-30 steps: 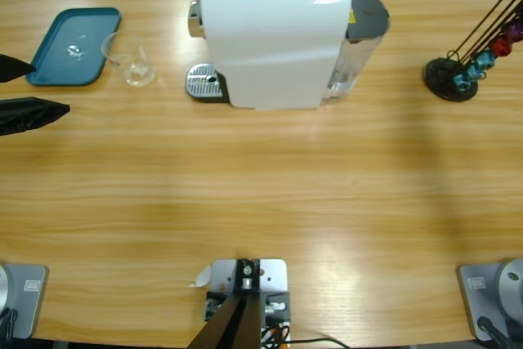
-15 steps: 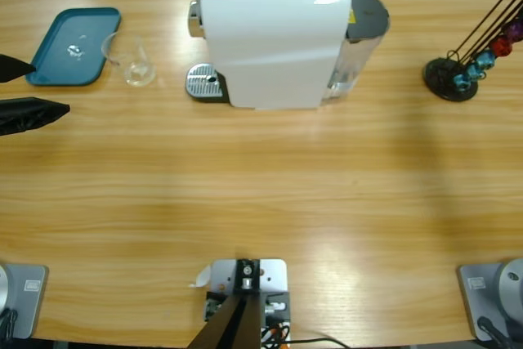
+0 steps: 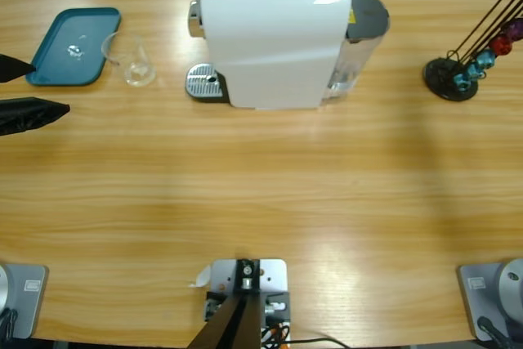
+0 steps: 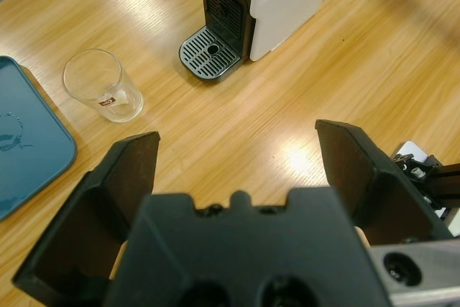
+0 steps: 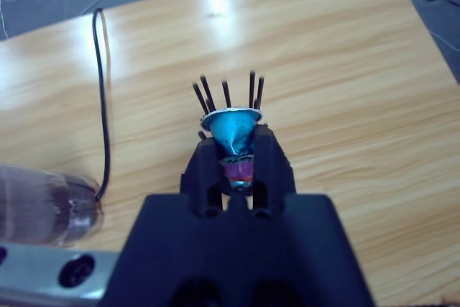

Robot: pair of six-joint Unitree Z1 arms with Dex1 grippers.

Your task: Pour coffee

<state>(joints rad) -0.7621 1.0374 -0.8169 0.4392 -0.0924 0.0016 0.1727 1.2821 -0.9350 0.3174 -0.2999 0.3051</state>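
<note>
The left arm's matt black two-jaw gripper [image 4: 237, 170] shows broad, flat, wedge-shaped jaw plates rising from a chunky black moulded body with two round recesses along its near edge and small notches on top. The right arm's black two-jaw gripper [image 5: 237, 159] has narrow ribbed jaws above a blocky black body, beside a silver-grey bracket with two dark round holes.

Wooden table [image 3: 261, 185] — machine [image 3: 274, 38], tray [image 3: 73, 46], glass [image 3: 135, 63]
</note>
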